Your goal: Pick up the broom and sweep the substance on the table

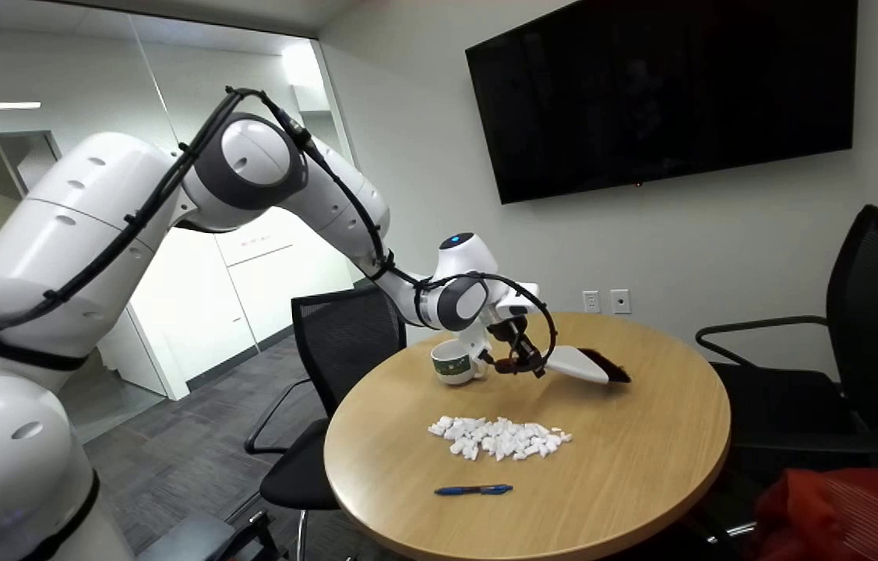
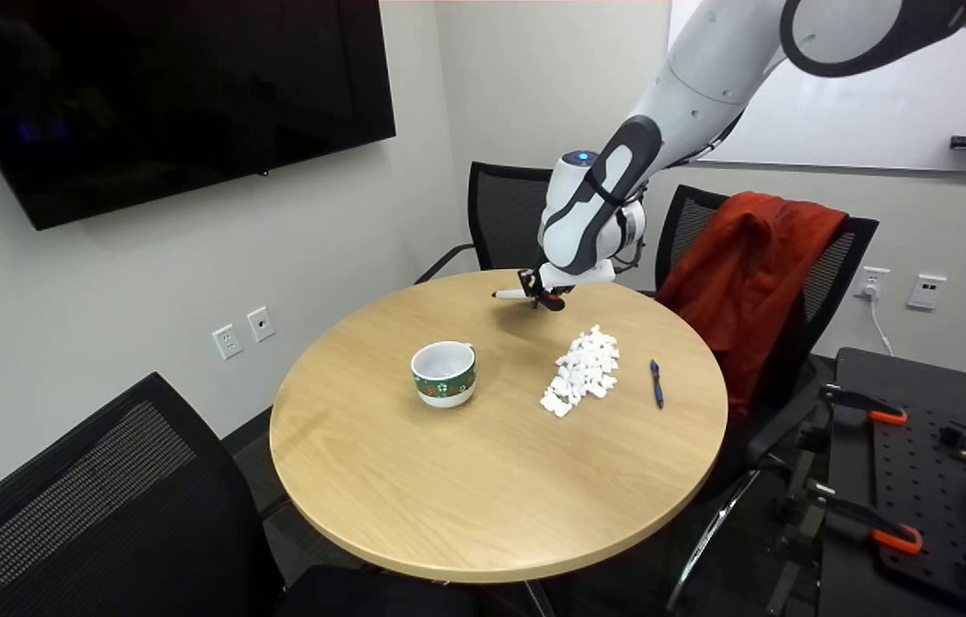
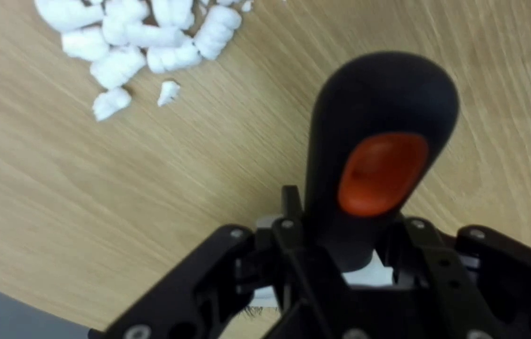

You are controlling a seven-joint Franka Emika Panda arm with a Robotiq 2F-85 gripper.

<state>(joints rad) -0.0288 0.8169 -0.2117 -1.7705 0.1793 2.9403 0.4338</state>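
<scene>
The broom has a white flat head (image 1: 577, 363) with dark bristles, and a black handle (image 3: 383, 89) with an orange-red inset. My gripper (image 3: 347, 221) is shut around the handle's lower part in the wrist view; the white head shows in part below it. In both exterior views the gripper (image 1: 526, 360) (image 2: 544, 296) holds the broom low over the table (image 1: 641, 452); whether the bristles touch the top I cannot tell. The substance, a patch of white crumb-like pieces (image 1: 501, 438) (image 2: 585, 368), lies on the table beside the broom. Part of it shows at upper left in the wrist view (image 3: 121, 37).
A white and green mug (image 1: 452, 363) (image 2: 444, 374) stands on the table near the gripper. A blue pen (image 1: 474, 490) (image 2: 657, 383) lies beside the white pieces. Black office chairs (image 1: 875, 312) surround the table; one bears a red jacket (image 2: 748, 283).
</scene>
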